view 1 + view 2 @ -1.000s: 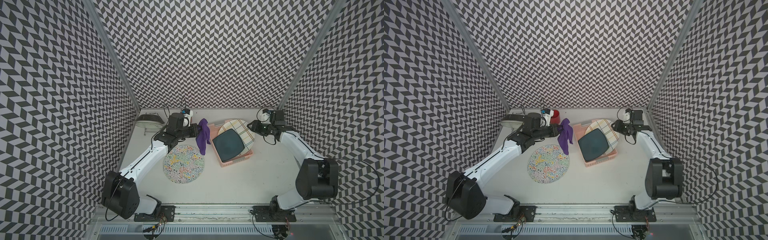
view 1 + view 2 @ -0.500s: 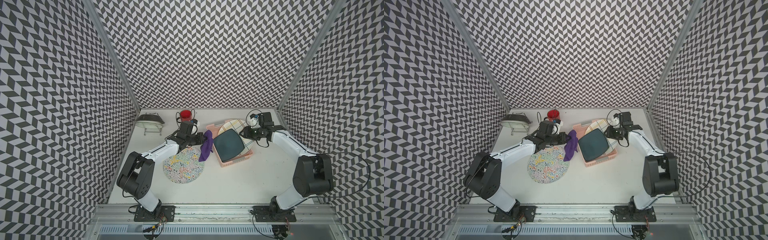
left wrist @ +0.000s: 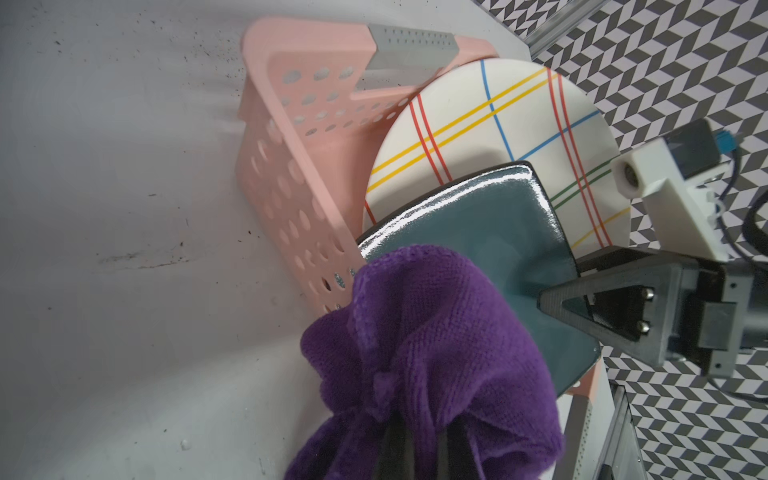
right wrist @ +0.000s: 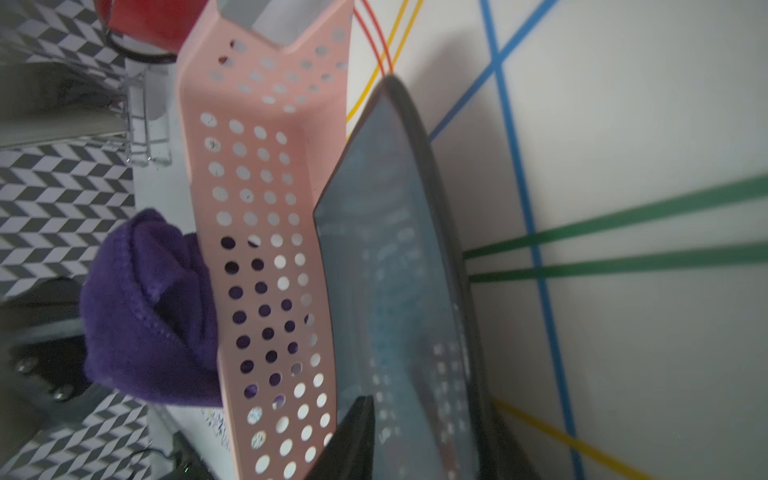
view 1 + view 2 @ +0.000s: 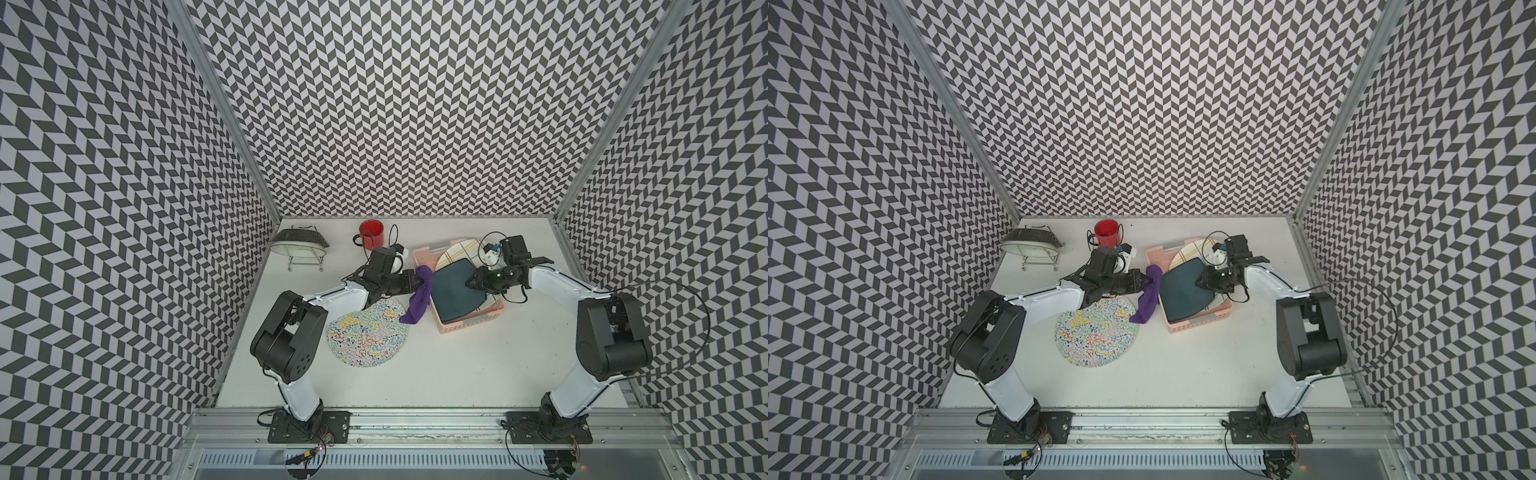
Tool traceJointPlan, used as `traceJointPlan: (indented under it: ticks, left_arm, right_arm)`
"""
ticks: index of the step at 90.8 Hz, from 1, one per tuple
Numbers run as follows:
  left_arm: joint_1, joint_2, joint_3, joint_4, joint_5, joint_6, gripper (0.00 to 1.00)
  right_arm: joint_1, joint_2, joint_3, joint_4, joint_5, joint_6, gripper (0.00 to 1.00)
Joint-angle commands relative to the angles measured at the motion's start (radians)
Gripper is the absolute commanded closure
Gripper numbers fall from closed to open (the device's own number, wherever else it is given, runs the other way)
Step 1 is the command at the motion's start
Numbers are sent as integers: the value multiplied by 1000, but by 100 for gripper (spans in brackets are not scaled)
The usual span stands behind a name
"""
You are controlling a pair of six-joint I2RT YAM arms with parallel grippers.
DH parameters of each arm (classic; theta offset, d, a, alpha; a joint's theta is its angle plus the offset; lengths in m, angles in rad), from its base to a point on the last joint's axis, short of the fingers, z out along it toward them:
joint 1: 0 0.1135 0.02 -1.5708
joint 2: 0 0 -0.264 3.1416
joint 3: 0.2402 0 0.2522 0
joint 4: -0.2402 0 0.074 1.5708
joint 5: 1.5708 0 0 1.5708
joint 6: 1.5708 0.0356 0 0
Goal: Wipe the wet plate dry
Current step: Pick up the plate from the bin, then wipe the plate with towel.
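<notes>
A dark teal square plate (image 5: 453, 295) (image 5: 1183, 293) (image 3: 490, 232) (image 4: 386, 270) leans tilted in a pink perforated basket (image 5: 469, 324) (image 3: 291, 166) (image 4: 257, 208). My right gripper (image 5: 469, 282) (image 5: 1200, 281) (image 4: 428, 419) is closing on the plate's right edge, one finger on its glossy face. My left gripper (image 5: 417, 282) (image 5: 1142, 281) (image 3: 424, 436) is shut on a purple cloth (image 5: 419, 297) (image 5: 1148, 301) (image 3: 428, 332) (image 4: 141, 311). The cloth bunches over the fingers and hangs at the basket's left wall, overlapping the plate's near corner in the left wrist view.
Behind the teal plate a white plate with coloured stripes (image 5: 457, 251) (image 3: 498, 116) leans in the basket. A round squiggle-patterned plate (image 5: 368, 332) lies flat under the left arm. A red mug (image 5: 371, 232) and a wire rack holding a dish (image 5: 299, 245) stand at the back.
The left gripper carried the cloth down, back and slightly right, up to the basket's left side. The right gripper moved left, back and down onto the teal plate's edge.
</notes>
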Motion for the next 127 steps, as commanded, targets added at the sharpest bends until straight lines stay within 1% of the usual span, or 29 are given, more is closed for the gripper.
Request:
traceJointPlan:
  ticks: [1, 4, 10, 21, 28, 35, 46, 52, 59, 66, 77, 78, 87, 95, 100, 108, 116, 127]
  left_arm:
    - [-26, 27, -15, 69, 34, -21, 100]
    - [-28, 25, -13, 68, 35, -22, 100]
    - [-29, 13, -6, 63, 36, -20, 100]
    - [-29, -1, 10, 41, 31, -4, 100]
    - [-29, -8, 16, 24, 30, 3, 100]
    - [-25, -30, 9, 12, 24, 4, 100]
    - [-4, -92, -6, -7, 12, 0, 100]
    - [12, -137, -4, -30, 8, 3, 100]
    - [29, -189, 17, -66, 8, 15, 100]
    - [33, -240, 59, -111, -1, 35, 100]
    - [30, -280, 132, -159, 0, 49, 100]
    - [29, -282, 139, -162, 0, 49, 100]
    - [11, -283, 203, -201, -18, 53, 100]
    - [-18, -273, 256, -233, -57, 70, 100]
    - [-45, -260, 283, -262, -105, 85, 100]
    - [-107, -227, 328, -322, -210, 105, 100]
    - [-175, -205, 351, -369, -309, 74, 100]
    - [-282, -184, 367, -315, -324, 58, 100]
  right_arm:
    - [18, -28, -28, 124, -198, 83, 62]
    - [18, -25, -35, 156, -205, 109, 61]
    - [23, 2, -44, 171, -204, 113, 58]
    - [26, 50, -67, 180, -182, 93, 59]
    - [24, 53, -73, 174, -170, 80, 66]
    - [23, 37, -69, 170, -156, 75, 76]
    - [20, -10, -42, 171, -157, 78, 90]
    - [16, -38, -25, 180, -175, 89, 96]
    - [15, -77, -1, 198, -197, 120, 98]
    - [14, -125, 26, 218, -191, 151, 100]
    - [12, -205, 55, 278, -182, 202, 100]
    - [12, -205, 55, 286, -179, 228, 100]
    - [11, -263, 41, 377, -207, 324, 100]
    - [30, -307, 3, 517, -261, 474, 100]
    - [55, -340, -26, 615, -263, 573, 100]
    - [80, -383, -53, 739, -241, 699, 100]
    - [82, -404, -59, 892, -213, 855, 100]
    - [83, -383, -16, 1007, -211, 985, 100]
